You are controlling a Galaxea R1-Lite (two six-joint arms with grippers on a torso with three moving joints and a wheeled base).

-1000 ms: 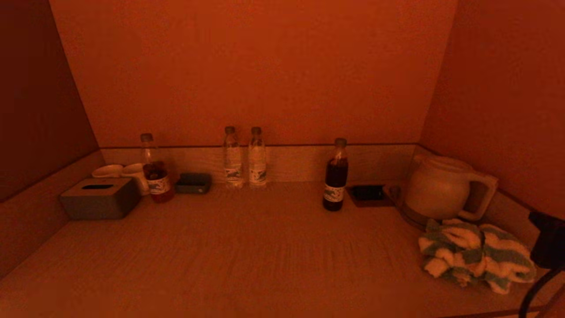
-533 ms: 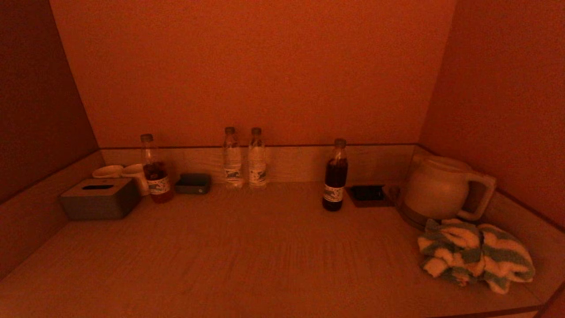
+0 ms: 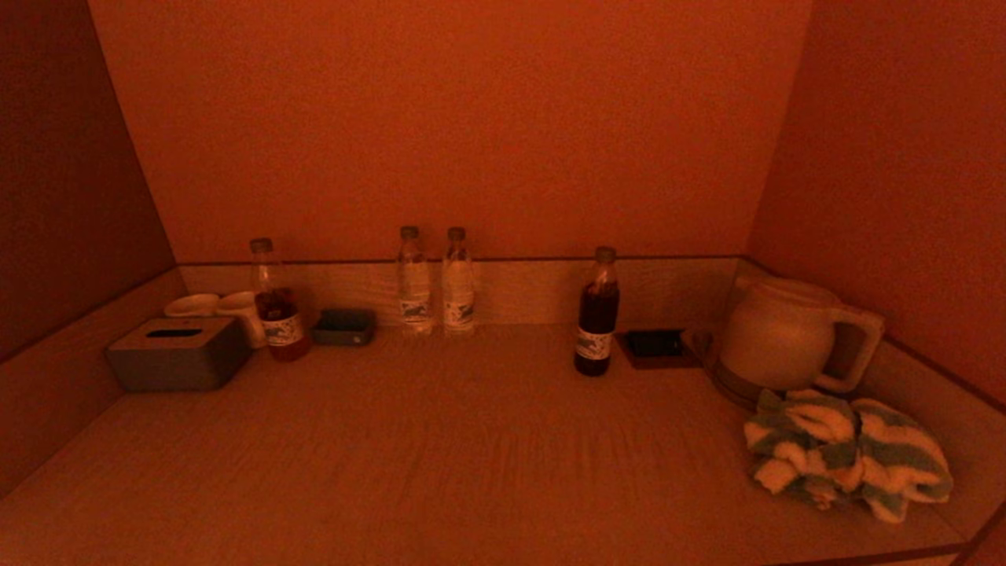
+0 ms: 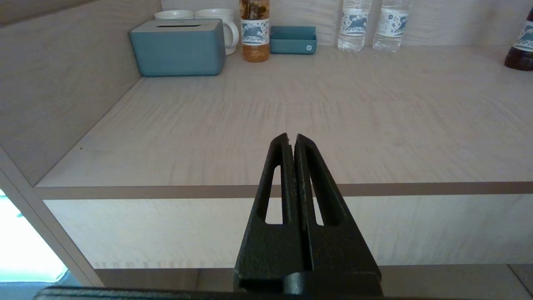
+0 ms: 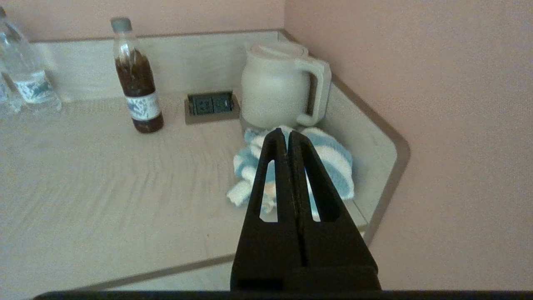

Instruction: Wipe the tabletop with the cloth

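A striped blue-and-white cloth [image 3: 847, 461] lies crumpled on the tabletop [image 3: 440, 456] at the right, just in front of the kettle; it also shows in the right wrist view [image 5: 341, 160]. My right gripper [image 5: 286, 134] is shut and empty, held back from the table's front edge, with the cloth beyond its tips. My left gripper [image 4: 291, 137] is shut and empty, held off the front edge at the left side. Neither gripper shows in the head view.
A white kettle [image 3: 782, 334] stands in the back right corner beside a socket plate [image 3: 656, 346]. A dark bottle [image 3: 597, 314], two water bottles [image 3: 436, 283], a tea bottle [image 3: 275, 303], a small tray [image 3: 344, 326], cups [image 3: 216, 306] and a tissue box [image 3: 179, 354] line the back.
The right arm, seen at the head view's right edge a second ago, has drawn back out of that view. The cloth lies where it was.
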